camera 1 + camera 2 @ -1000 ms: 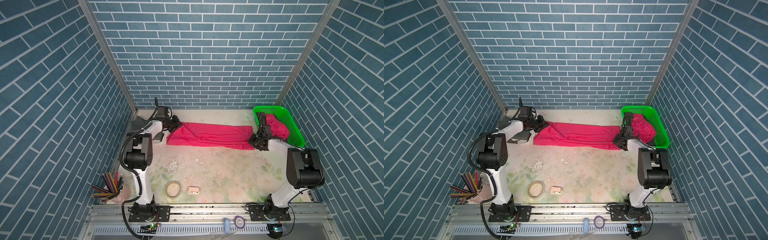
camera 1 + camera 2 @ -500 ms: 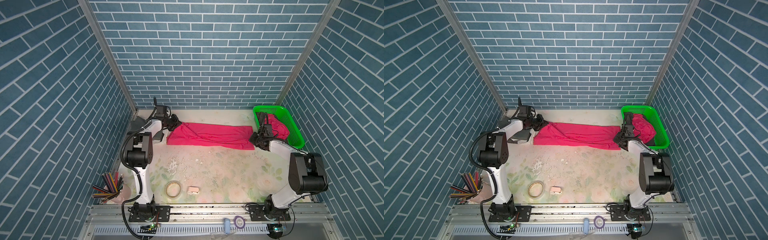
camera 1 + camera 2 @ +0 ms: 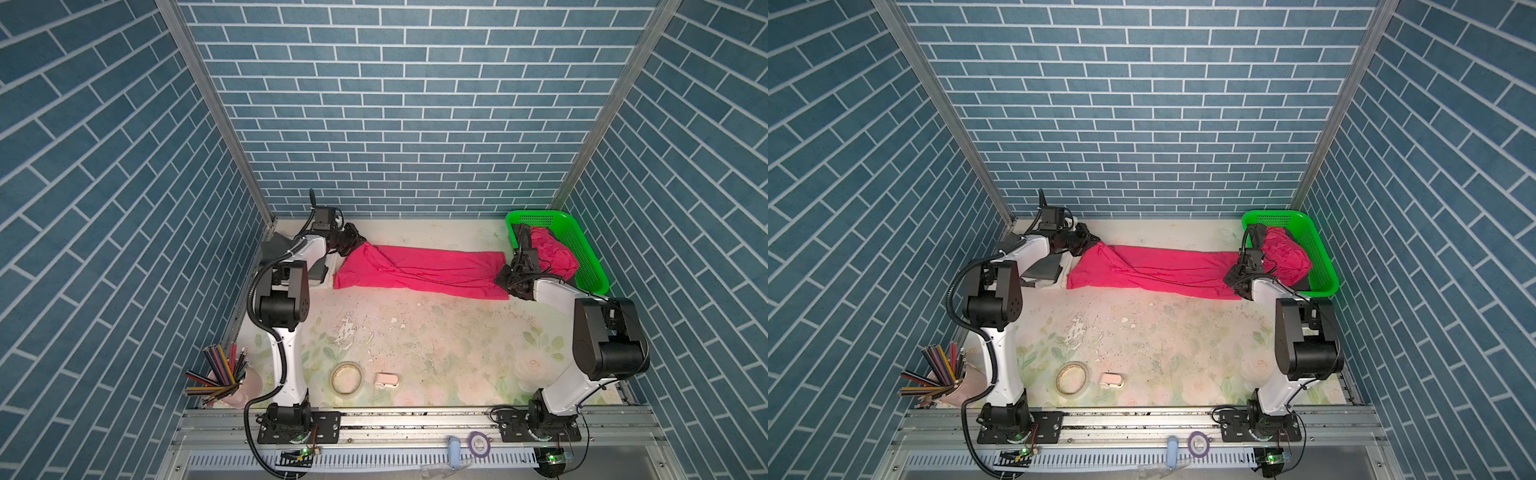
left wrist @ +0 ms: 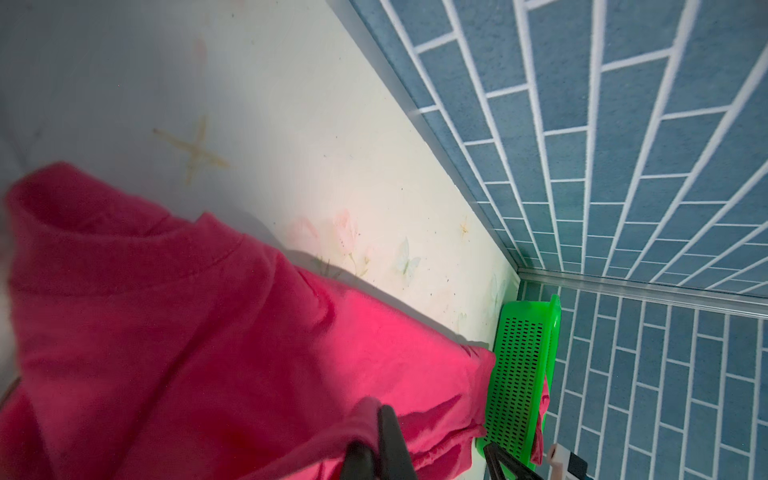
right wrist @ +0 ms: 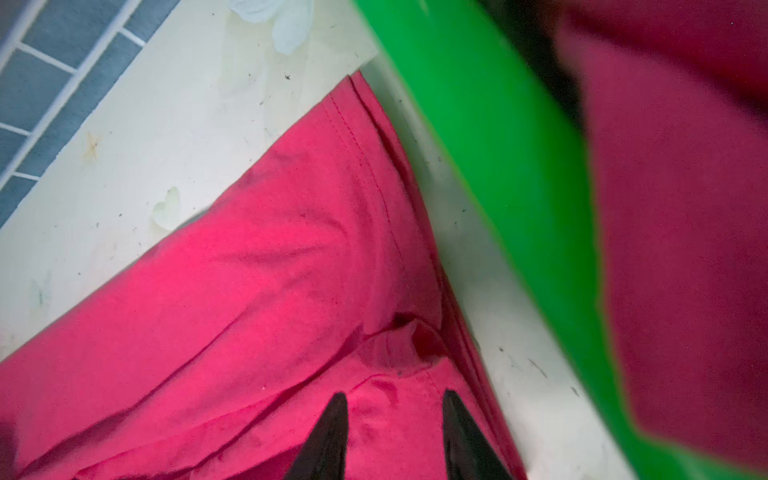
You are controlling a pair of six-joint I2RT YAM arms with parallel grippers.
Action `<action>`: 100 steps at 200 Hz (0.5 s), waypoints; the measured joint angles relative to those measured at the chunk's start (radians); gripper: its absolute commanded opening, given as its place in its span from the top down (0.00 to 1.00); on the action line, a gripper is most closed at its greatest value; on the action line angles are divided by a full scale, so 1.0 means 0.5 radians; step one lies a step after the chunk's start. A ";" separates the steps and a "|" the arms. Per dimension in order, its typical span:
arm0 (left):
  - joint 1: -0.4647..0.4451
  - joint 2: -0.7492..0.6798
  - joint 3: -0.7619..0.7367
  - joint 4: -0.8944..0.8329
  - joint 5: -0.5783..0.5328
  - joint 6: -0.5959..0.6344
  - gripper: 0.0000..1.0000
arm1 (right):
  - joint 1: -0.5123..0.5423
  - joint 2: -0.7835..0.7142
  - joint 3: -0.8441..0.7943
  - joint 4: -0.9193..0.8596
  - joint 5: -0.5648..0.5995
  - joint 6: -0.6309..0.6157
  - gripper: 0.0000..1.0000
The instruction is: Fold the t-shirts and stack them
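Two magenta-pink cloth shirts: a long rumpled t-shirt (image 3: 419,270) stretched along the back of the flower-printed cream table (image 3: 436,332), and a bunched t-shirt (image 3: 552,253) in the bright green plastic mesh basket (image 3: 582,245) at the back right corner. Blue brick-pattern walls (image 3: 395,124) on three sides. Left end effector (image 3: 353,244) clenched on the long rumpled t-shirt's left end. Right end effector (image 5: 395,399) released, fingertips (image 5: 332,432) apart just over the hem end beside the basket. Dark grey and white folded cloth (image 3: 1042,272) half hidden under the left arm. In front: a cup of coloured pencils (image 3: 220,374), a tape ring (image 3: 346,377), a small white object (image 3: 386,380), unidentifiable.
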 measured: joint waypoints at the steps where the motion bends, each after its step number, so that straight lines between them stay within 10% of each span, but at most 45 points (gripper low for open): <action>1: 0.000 0.002 0.004 -0.001 0.001 -0.001 1.00 | 0.002 0.000 0.002 -0.002 0.001 0.000 0.53; 30: -0.010 0.060 0.069 -0.027 -0.010 0.013 0.99 | 0.028 0.031 0.069 -0.014 0.052 0.001 0.52; 100: 0.022 0.096 0.090 -0.088 -0.031 0.092 0.35 | 0.089 0.230 0.133 -0.076 0.278 -0.038 0.65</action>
